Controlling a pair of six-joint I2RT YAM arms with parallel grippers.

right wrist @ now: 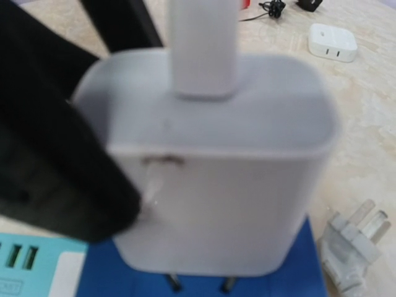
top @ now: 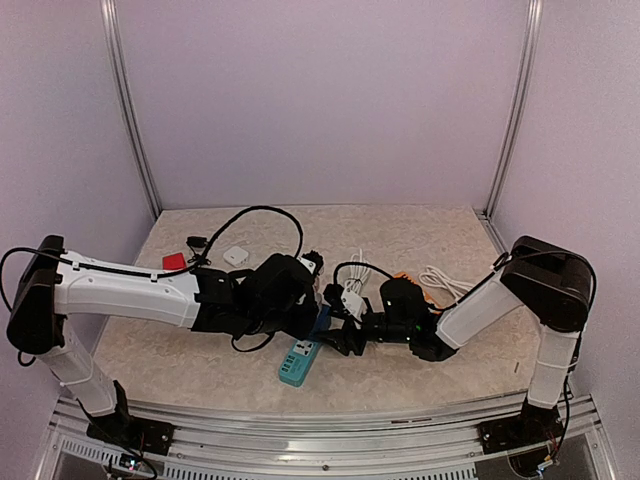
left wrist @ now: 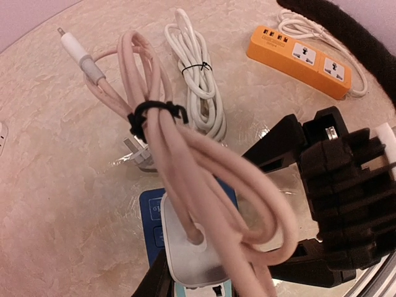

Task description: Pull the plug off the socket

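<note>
The socket (top: 298, 365) is a teal power strip with a blue end (left wrist: 148, 213), lying flat on the table. A white plug (left wrist: 189, 250) is held just above that blue end, and its looped pink cable (left wrist: 185, 142) rises toward the left wrist camera. Side on, the plug (right wrist: 216, 167) fills the right wrist view, and its two pins (right wrist: 174, 282) show a little above the blue socket (right wrist: 204, 281). My right gripper is shut across the strip, one dark finger (left wrist: 154, 278) beside it. My left gripper is closed on the plug, with a black finger (right wrist: 68, 173) pressed against its side.
An orange power strip (left wrist: 300, 59) and a tied white cable bundle (left wrist: 198, 80) lie beyond the plug. A loose three-pin plug (right wrist: 352, 247) rests next to the blue end. A white charger (top: 236, 256) and a red block (top: 174, 261) sit at the far left.
</note>
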